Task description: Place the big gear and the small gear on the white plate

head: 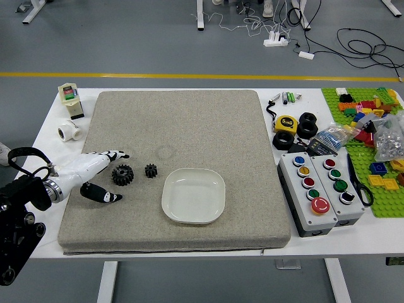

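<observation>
Right now our left hand [85,175] reaches in from the left over the grey mat [189,126], its fingers stretched out and parted, holding nothing. The big gear [122,175], black and toothed, lies on the mat in the gap between the far fingers and the near, darker digit, and we see no grip on it. Just right of it we find the small gear [151,170], also black and also lying on the mat. Further right and a little nearer to us sits the white plate [193,196], shallow with rounded corners; both gears are off it, to its left. On the white table [47,237], left of the mat near its far corner, we have a small cream-coloured container [68,95] with a dark base, and nearer than that a white pipe fitting [69,130]. Right of the mat we can pick out a yellow tape measure [286,124] beside some black wheels [307,129], and nearer us two grey button boxes [308,197] standing side by side, one with a big red button. Black-handled scissors [361,189] lie by their right side. Along the right edge we see a green baseplate [388,205] with coloured bricks [377,168] and clear plastic bags [390,139] on it.
</observation>
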Robot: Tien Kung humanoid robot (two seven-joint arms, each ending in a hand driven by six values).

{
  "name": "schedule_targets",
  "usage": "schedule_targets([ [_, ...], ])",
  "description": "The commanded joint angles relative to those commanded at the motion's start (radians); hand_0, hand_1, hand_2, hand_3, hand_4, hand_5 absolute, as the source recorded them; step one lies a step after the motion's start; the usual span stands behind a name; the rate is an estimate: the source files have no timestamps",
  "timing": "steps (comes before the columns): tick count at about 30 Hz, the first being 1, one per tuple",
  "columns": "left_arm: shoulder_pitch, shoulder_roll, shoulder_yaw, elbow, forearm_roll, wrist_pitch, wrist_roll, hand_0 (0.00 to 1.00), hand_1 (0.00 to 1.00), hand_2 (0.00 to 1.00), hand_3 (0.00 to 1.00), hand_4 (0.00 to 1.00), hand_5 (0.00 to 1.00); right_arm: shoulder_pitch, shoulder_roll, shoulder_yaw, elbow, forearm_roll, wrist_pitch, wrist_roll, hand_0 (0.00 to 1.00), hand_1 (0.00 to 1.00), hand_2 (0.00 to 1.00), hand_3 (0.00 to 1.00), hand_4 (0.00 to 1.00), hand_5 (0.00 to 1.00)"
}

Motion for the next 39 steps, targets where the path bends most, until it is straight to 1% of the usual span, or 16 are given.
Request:
schedule_targets([
  [5, -0.004, -0.005, 0.011, -0.005, 0.0, 0.01, 0.014, 0.732, 0.749, 0.809, 0.839, 0.772, 0.112, 0.002, -0.001, -0.001, 0.0, 0.002, 0.0, 0.0, 0.602, 0.608, 0.696, 0.555, 0.751, 0.662],
  [6, -0.005, -0.005, 0.012, -0.006, 0.0, 0.009, 0.017, 0.579, 0.621, 0.646, 0.666, 0.574, 0.075, 0.003, -0.001, -0.002, 0.0, 0.003, 0.0, 0.001, 0.6, 0.608, 0.696, 0.555, 0.752, 0.662],
  [11, -0.011, -0.004, 0.013, -0.009, 0.0, 0.001, 0.024, 0.579, 0.621, 0.646, 0.666, 0.574, 0.075, 0.005, -0.002, -0.003, 0.0, 0.007, 0.0, 0.001, 0.6, 0.608, 0.696, 0.555, 0.752, 0.662],
  [12, -0.011, -0.003, 0.013, -0.009, 0.0, 0.0, 0.025, 0.457, 0.498, 0.532, 0.596, 0.296, 0.002, 0.005, -0.002, -0.003, 0.0, 0.007, 0.0, 0.002, 0.602, 0.608, 0.696, 0.555, 0.752, 0.662],
  [17, -0.014, -0.001, 0.005, -0.019, 0.0, -0.012, 0.027, 0.457, 0.498, 0.532, 0.596, 0.296, 0.002, 0.006, -0.002, -0.003, 0.0, 0.007, 0.0, 0.001, 0.602, 0.608, 0.696, 0.555, 0.752, 0.662],
  [18, -0.015, 0.0, 0.005, -0.02, 0.0, -0.013, 0.027, 0.391, 0.463, 0.498, 0.562, 0.158, 0.002, 0.006, -0.002, -0.003, 0.0, 0.006, 0.0, 0.001, 0.602, 0.609, 0.696, 0.555, 0.752, 0.661],
  [23, -0.018, 0.0, 0.006, -0.017, 0.0, -0.012, 0.02, 0.391, 0.463, 0.498, 0.562, 0.158, 0.002, 0.008, -0.002, -0.003, 0.0, 0.005, 0.0, 0.0, 0.602, 0.609, 0.696, 0.555, 0.752, 0.661],
  [24, -0.016, 0.0, 0.006, -0.016, 0.0, -0.013, 0.018, 0.339, 0.429, 0.472, 0.553, 0.075, 0.002, 0.008, -0.001, -0.002, 0.0, 0.004, 0.0, 0.0, 0.602, 0.609, 0.696, 0.555, 0.752, 0.66],
  [29, -0.012, 0.0, 0.004, -0.027, 0.0, -0.012, 0.014, 0.339, 0.429, 0.472, 0.553, 0.075, 0.002, 0.008, -0.001, -0.001, 0.0, 0.004, -0.001, 0.0, 0.602, 0.609, 0.696, 0.555, 0.752, 0.66],
  [30, -0.011, 0.0, -0.001, -0.036, 0.0, -0.013, 0.014, 0.29, 0.365, 0.419, 0.508, 0.002, 0.002, 0.009, -0.001, -0.002, 0.0, 0.004, 0.0, 0.0, 0.602, 0.608, 0.696, 0.555, 0.751, 0.659],
  [33, -0.005, 0.001, -0.012, -0.063, 0.0, -0.018, 0.016, 0.29, 0.365, 0.419, 0.508, 0.002, 0.002, 0.009, -0.001, -0.001, 0.0, 0.004, -0.001, 0.0, 0.602, 0.608, 0.696, 0.555, 0.751, 0.659],
  [35, 0.002, 0.003, -0.018, -0.104, 0.0, -0.023, 0.021, 0.29, 0.365, 0.419, 0.508, 0.002, 0.002, 0.009, -0.001, -0.001, 0.0, 0.005, -0.001, 0.001, 0.602, 0.608, 0.696, 0.555, 0.751, 0.659],
  [36, 0.005, 0.004, -0.019, -0.126, 0.0, -0.024, 0.023, 0.279, 0.342, 0.401, 0.499, 0.006, 0.002, 0.008, -0.001, -0.001, 0.0, 0.006, -0.001, 0.001, 0.602, 0.608, 0.696, 0.555, 0.751, 0.659],
  [37, 0.006, 0.005, -0.018, -0.138, 0.0, -0.025, 0.024, 0.279, 0.342, 0.401, 0.499, 0.006, 0.002, 0.008, -0.002, -0.002, 0.0, 0.006, -0.001, 0.001, 0.602, 0.608, 0.696, 0.555, 0.751, 0.659],
  [39, 0.008, 0.009, -0.005, -0.195, 0.0, -0.032, 0.033, 0.279, 0.342, 0.401, 0.499, 0.006, 0.002, 0.009, -0.002, -0.003, 0.0, 0.006, -0.001, 0.001, 0.602, 0.608, 0.696, 0.555, 0.751, 0.659],
])
